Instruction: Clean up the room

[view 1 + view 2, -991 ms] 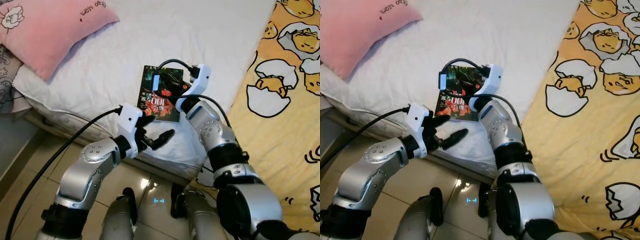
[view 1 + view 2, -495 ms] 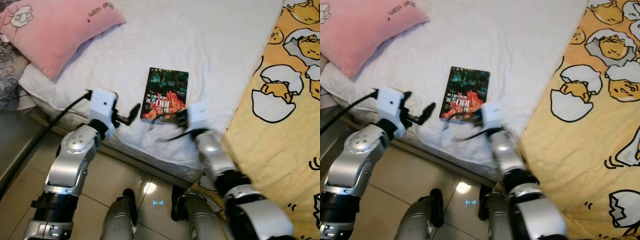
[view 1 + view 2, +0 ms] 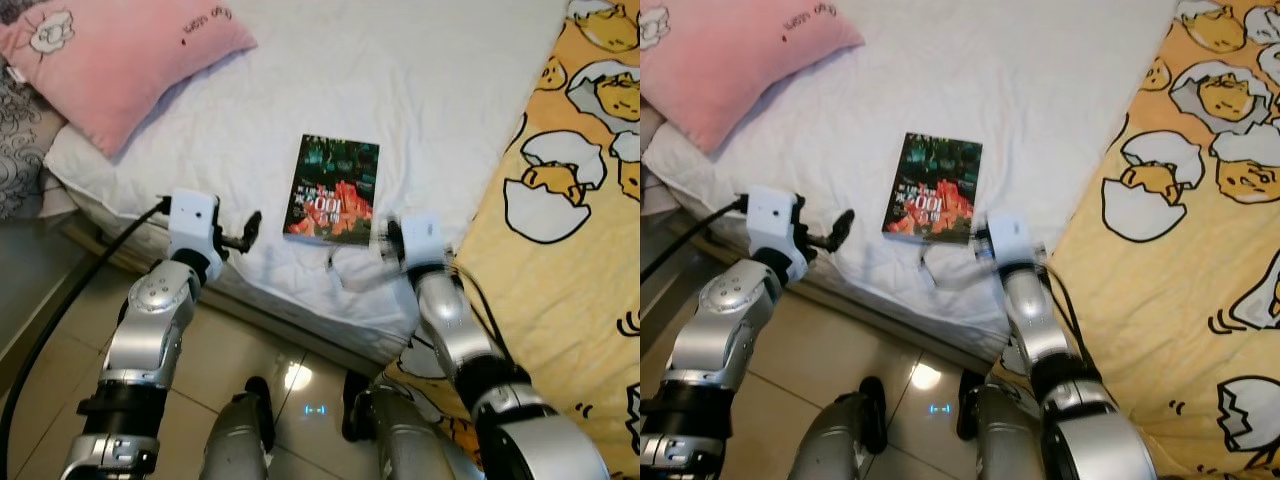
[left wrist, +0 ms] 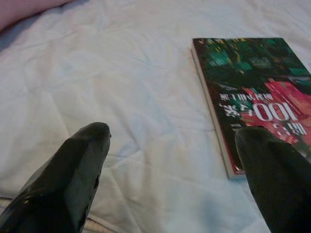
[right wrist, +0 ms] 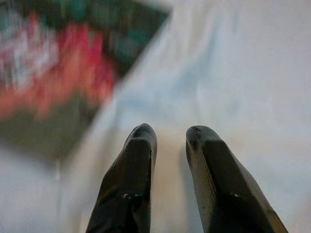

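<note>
The two head views look steeply down from above the robot's own silver arms onto the near edge of a white quilted bed, the right eye's picture shifted slightly sideways from the left eye's. The left wrist camera sits low and close over the sheet, looking out between its two black fingers at the dark green and red paperback book that also lies mid-frame in both head views. The right wrist camera is nearer still and blurred, catching one corner of that same book.
</note>
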